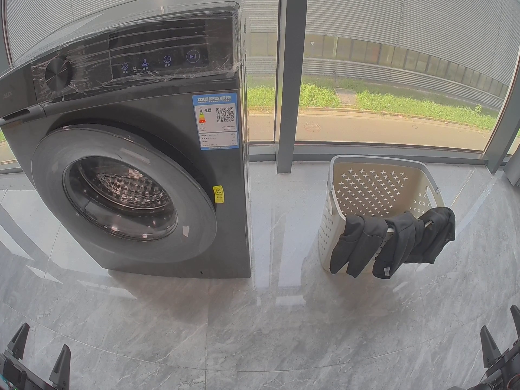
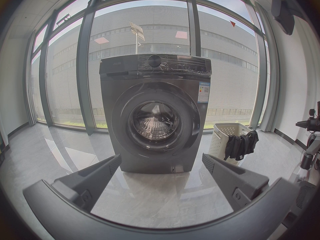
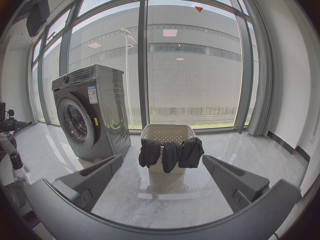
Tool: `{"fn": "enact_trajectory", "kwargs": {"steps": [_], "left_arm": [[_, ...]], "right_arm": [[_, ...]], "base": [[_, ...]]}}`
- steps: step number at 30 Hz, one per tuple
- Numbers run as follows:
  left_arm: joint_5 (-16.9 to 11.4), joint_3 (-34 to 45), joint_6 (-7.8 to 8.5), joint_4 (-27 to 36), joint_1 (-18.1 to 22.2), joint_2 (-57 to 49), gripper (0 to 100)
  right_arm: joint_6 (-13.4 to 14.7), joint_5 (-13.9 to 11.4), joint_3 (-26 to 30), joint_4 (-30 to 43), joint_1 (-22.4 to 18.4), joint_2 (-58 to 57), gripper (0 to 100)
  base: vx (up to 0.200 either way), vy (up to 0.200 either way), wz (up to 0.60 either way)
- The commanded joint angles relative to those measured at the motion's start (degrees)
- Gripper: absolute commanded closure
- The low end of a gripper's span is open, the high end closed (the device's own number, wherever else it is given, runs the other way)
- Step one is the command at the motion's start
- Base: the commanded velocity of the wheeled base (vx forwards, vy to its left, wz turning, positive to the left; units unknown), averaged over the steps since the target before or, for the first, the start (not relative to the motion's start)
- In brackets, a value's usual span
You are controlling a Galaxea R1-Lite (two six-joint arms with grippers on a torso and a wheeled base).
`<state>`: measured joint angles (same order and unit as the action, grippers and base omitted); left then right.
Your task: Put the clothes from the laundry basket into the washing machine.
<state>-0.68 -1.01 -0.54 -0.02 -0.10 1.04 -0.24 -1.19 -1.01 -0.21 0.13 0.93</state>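
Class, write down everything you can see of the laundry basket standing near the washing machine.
The laundry basket is cream-coloured, plastic by its look, rectangular with rounded corners and a thick rim. Its walls are pierced with small star-shaped holes, and a side wall has a handle slot. It stands upright on the glossy floor, to the right of the washing machine and apart from it, close to the window. Three dark clothes hang draped over its front rim, falling down its outer wall.

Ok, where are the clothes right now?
In the head view the dark clothes hang over the near rim of the white laundry basket, which stands on the floor to the right of the washing machine.
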Motion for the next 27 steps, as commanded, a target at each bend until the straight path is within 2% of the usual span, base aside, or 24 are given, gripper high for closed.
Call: {"fn": "enact_trajectory", "kwargs": {"steps": [1,27], "left_arm": [[0.07,0.84,0.01,0.02,0.01,-1.04,0],[0.07,0.84,0.01,0.02,0.01,-1.04,0]], "right_arm": [[-0.02,-0.04,1.01,-0.06,0.04,-0.93,0],[-0.02,-0.04,1.01,0.03,0.04,-0.93,0]], "base": [[0.000,0.000,0.00],[0.000,-0.200,0.00]]}}
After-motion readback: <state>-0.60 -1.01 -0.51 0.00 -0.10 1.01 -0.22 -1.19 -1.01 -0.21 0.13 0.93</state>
